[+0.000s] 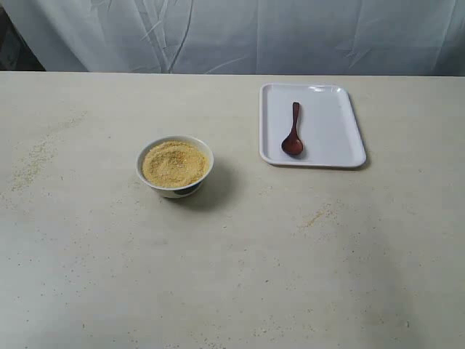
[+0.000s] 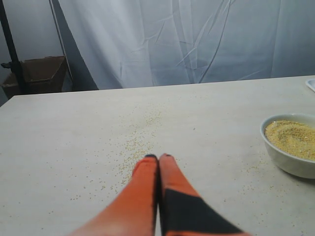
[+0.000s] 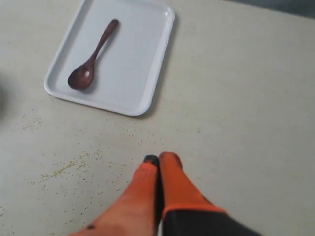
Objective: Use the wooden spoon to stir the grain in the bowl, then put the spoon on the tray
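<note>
The white bowl (image 1: 175, 166) stands left of the table's middle, filled with golden grain (image 1: 174, 163). The dark wooden spoon (image 1: 293, 132) lies flat on the white tray (image 1: 341, 138) at the back right, scoop toward the front. Neither arm shows in the exterior view. In the left wrist view my left gripper (image 2: 158, 157) hovers shut and empty over the table, with the bowl (image 2: 290, 146) and its grain (image 2: 292, 137) well off to its side. In the right wrist view my right gripper (image 3: 158, 158) is shut and empty, short of the tray (image 3: 133, 59) and spoon (image 3: 92, 56).
Spilled grains lie scattered on the table at the far left (image 1: 33, 163) and in front of the tray (image 1: 320, 215). A white cloth backdrop (image 1: 232, 33) hangs behind the table. A brown box (image 2: 42, 73) sits beyond the table's edge.
</note>
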Available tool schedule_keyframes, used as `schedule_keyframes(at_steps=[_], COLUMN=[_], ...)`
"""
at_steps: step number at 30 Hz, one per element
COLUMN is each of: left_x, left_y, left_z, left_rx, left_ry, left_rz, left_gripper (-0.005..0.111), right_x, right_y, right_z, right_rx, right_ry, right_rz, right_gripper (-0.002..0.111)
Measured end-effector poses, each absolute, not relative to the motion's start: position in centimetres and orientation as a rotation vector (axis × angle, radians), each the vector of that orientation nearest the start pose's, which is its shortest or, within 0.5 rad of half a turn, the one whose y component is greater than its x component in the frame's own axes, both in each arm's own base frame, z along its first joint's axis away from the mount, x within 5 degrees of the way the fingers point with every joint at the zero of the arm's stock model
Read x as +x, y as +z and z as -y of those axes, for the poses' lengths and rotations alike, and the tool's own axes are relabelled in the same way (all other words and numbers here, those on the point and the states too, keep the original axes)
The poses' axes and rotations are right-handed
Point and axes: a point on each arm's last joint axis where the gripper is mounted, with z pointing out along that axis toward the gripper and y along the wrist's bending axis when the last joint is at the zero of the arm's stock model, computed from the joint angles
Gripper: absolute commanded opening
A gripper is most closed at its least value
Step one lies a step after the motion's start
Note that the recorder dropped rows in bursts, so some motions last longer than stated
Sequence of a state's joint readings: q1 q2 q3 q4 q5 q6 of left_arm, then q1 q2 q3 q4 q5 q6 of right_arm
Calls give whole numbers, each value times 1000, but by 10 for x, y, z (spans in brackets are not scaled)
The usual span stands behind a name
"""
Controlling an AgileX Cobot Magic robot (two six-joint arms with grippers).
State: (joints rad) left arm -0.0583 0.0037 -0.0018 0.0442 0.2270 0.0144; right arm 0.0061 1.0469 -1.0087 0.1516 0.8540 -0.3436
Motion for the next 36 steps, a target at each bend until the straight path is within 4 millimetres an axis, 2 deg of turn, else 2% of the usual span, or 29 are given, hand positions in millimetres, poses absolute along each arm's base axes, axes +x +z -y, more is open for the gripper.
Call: schedule_keyframes(at_steps=[9, 14, 18, 23, 36], left_x=[56, 56, 56, 56, 56], left_y=[193, 193, 193, 193, 193], left_z=[2, 2, 2, 2, 2], left_rx=[92, 92, 92, 92, 92], left_ry=[8, 8, 8, 8, 8], left_rz=[-1710, -1710, -1710, -1710, -1710], left_gripper=[0, 0, 0, 0, 0], right_x=[96, 63, 59, 62, 61], right_y=[345, 322, 294, 260, 256], right_z=[-11, -11, -10, -10, -10], right_rx=[-328, -290, -264, -271, -272], right_ry=[-28, -24, -37, -19, -20], right_rz=[-2060, -1910, -1858, -1958, -1956], right_gripper=[0, 0, 0, 0, 0])
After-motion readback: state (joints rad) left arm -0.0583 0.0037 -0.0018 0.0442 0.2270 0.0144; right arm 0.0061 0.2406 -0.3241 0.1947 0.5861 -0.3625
